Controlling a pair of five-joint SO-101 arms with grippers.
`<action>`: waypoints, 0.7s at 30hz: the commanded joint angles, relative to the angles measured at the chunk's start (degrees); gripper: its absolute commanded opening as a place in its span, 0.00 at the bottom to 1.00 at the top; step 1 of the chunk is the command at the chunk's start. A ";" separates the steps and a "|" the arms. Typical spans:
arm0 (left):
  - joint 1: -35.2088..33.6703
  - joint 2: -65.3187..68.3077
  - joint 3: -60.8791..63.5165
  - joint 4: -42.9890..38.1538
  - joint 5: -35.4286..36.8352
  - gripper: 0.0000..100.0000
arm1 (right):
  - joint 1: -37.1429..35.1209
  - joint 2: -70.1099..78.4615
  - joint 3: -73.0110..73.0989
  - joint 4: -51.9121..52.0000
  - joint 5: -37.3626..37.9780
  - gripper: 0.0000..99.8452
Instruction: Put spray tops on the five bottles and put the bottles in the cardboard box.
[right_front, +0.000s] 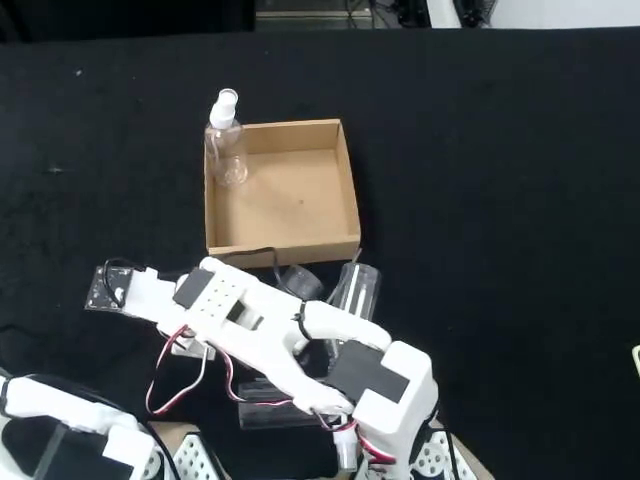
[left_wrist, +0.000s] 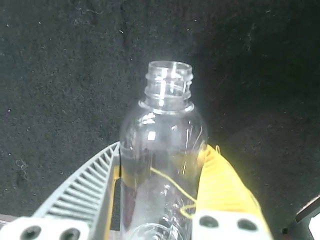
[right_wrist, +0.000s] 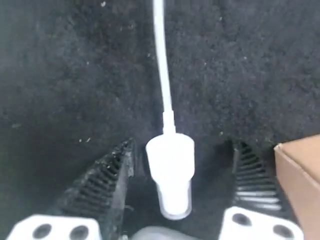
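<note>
arm over clear bottles beside box

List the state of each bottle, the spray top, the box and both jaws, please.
Held bottle: uncapped, clamped in the jaws of the left gripper.
Spray top: loose on the table, not gripped.
Right gripper: jaws open around the spray top.
Cardboard box: open on top.
Capped bottle: upright in a box corner.

A black, felt-like cloth, flecked with pale lint, lies spread flat underneath everything.
</note>
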 joint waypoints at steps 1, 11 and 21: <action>-0.75 -2.29 -1.19 -0.44 -2.37 0.03 | 0.79 -6.20 -0.13 2.20 0.18 0.31; -0.84 -2.29 -0.75 -0.35 -3.60 0.03 | 1.67 -4.70 5.85 -5.10 7.38 0.31; -2.15 -2.29 -0.66 -0.35 -3.96 0.03 | 2.46 -5.05 4.35 -4.92 5.80 0.03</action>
